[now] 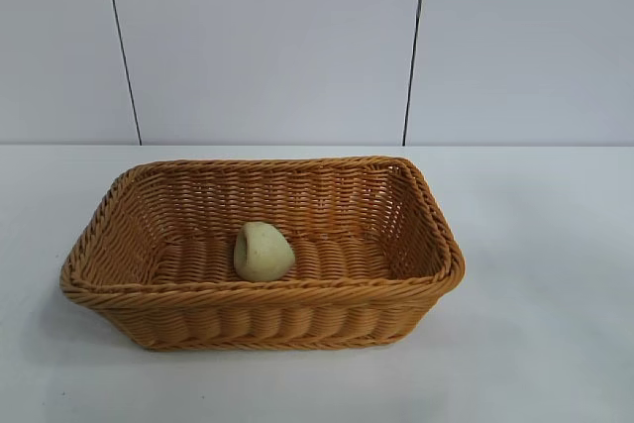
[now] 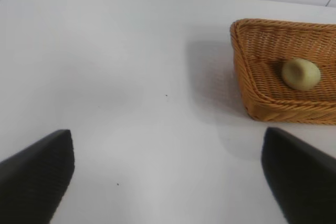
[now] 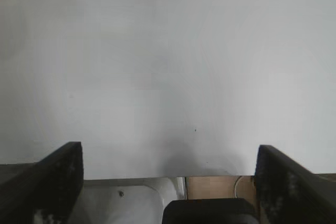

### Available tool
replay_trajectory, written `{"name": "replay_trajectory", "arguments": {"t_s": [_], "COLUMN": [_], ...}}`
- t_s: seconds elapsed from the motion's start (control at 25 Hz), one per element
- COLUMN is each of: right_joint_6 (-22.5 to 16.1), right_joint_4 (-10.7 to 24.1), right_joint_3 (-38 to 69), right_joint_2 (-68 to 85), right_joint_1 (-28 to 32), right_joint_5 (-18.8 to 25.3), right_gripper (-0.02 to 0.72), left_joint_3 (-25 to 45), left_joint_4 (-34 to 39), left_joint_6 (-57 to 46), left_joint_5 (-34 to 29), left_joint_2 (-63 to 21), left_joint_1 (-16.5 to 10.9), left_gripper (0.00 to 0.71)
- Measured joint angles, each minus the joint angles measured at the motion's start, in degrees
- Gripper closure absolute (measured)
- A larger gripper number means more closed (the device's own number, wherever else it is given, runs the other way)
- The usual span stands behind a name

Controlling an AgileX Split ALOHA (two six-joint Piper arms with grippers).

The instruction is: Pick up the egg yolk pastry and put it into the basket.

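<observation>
So: bench [image 1: 555, 245] is bare white, with the basket [image 1: 260, 250] sitting mid-scene, long side toward the camera. Egg yolk pastry [image 1: 264, 251] is already inside it, resting on the woven floor close to the near wall, roughly centred left to right. By my read the placing is done; what's left is clearing out.

Doing that well: keep both arms away from the braided rim, no sweeping over the basket, nothing that could nudge it or roll the pastry. It looks settled, dent side facing left, so leave it alone.

Neither arm shows in the exterior view. Left end effector [image 2: 168, 174] hangs over open bench off the basket's left end, fingers spread wide, nothing between them, touching nothing; basket and pastry are visible beyond it, well apart. Right end effector [image 3: 168, 182] is over bare bench near the bench edge, fingers also spread wide and empty; no basket in its view.
</observation>
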State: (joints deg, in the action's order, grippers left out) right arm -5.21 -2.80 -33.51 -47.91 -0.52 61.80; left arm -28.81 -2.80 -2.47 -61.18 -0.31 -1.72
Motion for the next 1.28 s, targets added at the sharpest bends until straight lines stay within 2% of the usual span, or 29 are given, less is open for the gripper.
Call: {"name": "replay_trajectory", "arguments": {"t_s": [0.08,0.24,0.52,1.0,1.28], "right_joint_6": [0.0,0.8,4.1,4.4,4.4], "right_joint_4": [0.0,-0.2,-0.3,-0.5,-0.5], "right_joint_3": [3.7,5.0,5.0,5.2,5.5], "right_joint_2": [4.8,14.3,26.2,46.4,48.1], "right_joint_1": [0.0,0.0,0.0,0.0,-0.2], "right_joint_5": [-2.0,-2.9,-2.9,-2.8,-2.8], "right_gripper": [0.068,0.068,0.068,0.068,0.068], "left_joint_3": [0.0,0.0,0.0,0.0,0.0], "left_joint_4": [0.0,-0.1,-0.1,-0.1,-0.1], "left_joint_6": [0.0,0.0,0.0,0.0,0.0], "left_joint_5": [0.0,0.0,0.1,0.1,0.1], "left_joint_2": [0.0,0.0,0.0,0.0,0.0], "left_joint_1": [0.0,0.0,0.0,0.0,0.0], "left_gripper": [0.014,0.014,0.014,0.014,0.014]}}
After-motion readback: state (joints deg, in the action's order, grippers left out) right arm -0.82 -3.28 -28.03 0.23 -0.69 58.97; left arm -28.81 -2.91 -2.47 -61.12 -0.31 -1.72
